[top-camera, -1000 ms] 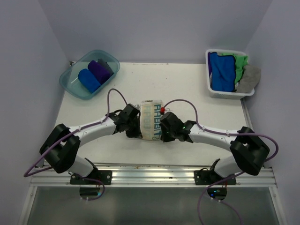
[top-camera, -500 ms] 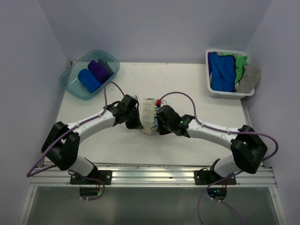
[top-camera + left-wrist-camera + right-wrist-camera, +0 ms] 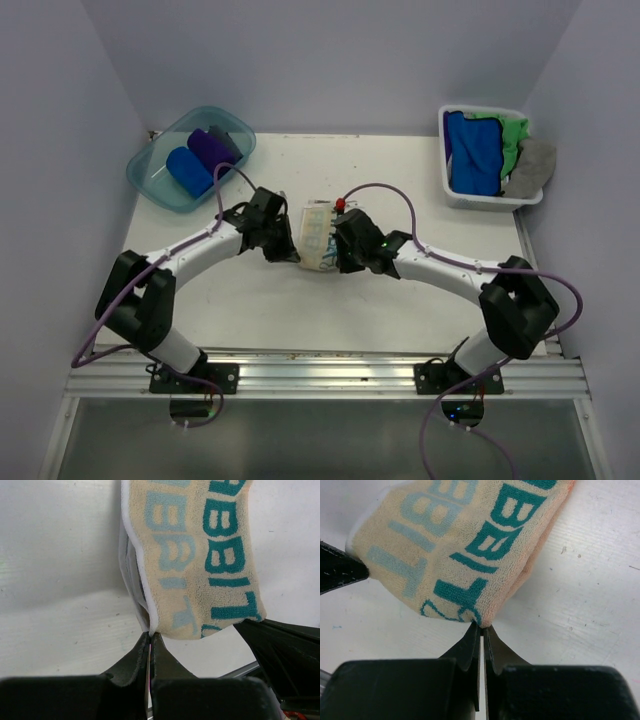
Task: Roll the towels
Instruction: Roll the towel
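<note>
My left gripper (image 3: 150,636) is closed on the white hem of the cream towel (image 3: 318,236), and my right gripper (image 3: 481,627) is closed on the opposite edge, so the cloth is pinched thin between both pairs of fingertips. The cream towel is held up between my grippers to the right of the tub (image 3: 137,172) and nearer my bases, well apart from it. I judge it light, soft and floppy. The terry pile should give plenty of friction, so slipping is unlikely, but it has no stiffness and sags or unrolls wherever I am not holding it. The hems at the two side edges look like the best places to grip, since the stitched border is firmer than the pile. The strip's long axis runs from my bases toward the far wall, with the teal lettering along it. The turned-over part bunches between my grippers, so the roll's own axis runs the same way, from my bases toward the far wall. Inside the tub lie a blue roll (image 3: 188,170) and a purple roll (image 3: 212,148), touching. Far to the right of the tub, the basket (image 3: 470,200) holds loose blue, green and grey towels.
</note>
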